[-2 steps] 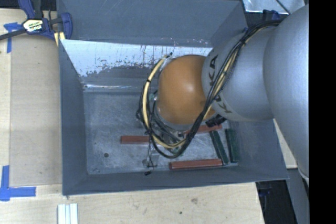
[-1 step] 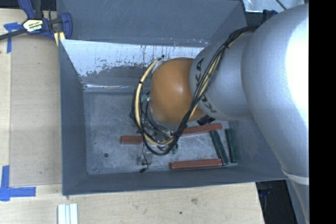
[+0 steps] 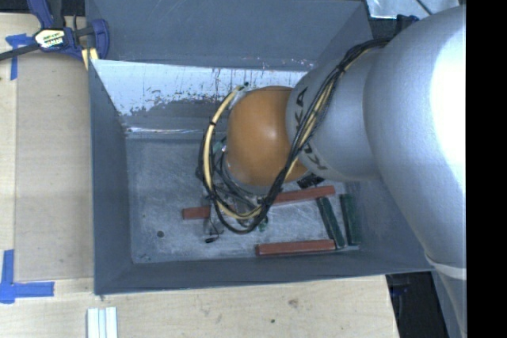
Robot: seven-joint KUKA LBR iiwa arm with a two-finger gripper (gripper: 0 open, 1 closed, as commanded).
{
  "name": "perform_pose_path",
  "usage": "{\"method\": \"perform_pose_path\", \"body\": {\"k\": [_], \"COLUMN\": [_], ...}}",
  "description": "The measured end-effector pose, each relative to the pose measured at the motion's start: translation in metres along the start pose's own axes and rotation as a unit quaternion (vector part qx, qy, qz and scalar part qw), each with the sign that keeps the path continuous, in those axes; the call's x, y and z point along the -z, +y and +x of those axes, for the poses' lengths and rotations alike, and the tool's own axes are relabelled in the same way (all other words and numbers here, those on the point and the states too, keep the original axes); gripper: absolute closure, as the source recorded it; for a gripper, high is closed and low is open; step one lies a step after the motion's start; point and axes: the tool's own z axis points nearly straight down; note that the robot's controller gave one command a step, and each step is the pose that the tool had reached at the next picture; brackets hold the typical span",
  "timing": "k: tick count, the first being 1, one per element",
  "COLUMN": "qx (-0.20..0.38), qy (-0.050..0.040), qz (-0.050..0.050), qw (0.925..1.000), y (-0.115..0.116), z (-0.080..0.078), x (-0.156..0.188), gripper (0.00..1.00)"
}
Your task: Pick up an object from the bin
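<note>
Gripper point(image 3: 212, 232) seemingly over brown bar point(image 3: 194, 213); green bars point(image 3: 330, 222) rightward.

Grey metal bin point(image 3: 111, 194), matt, its back wall scratched and floor scuffed; arm casing point(image 3: 396, 107) smooth, satin silver; orange cover point(image 3: 257, 134) smooth and glossy; red-brown bar point(image 3: 295, 248) and dark green bars point(image 3: 341, 219) matt

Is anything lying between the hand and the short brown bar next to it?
Nothing visible: the hand is right beside the short brown bar. The long brown bar and green bars lie apart, toward the view's right.
</note>
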Motion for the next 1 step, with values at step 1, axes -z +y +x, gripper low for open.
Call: {"method": "perform_pose_path", "body": {"k": [1], "qx": [0.271], "qy": [-0.0035], "qz": [0.0], "qw": [0.9626], "y": [0.03], "z": [0.011], "x": [0.1592], "gripper": [1.0]}}
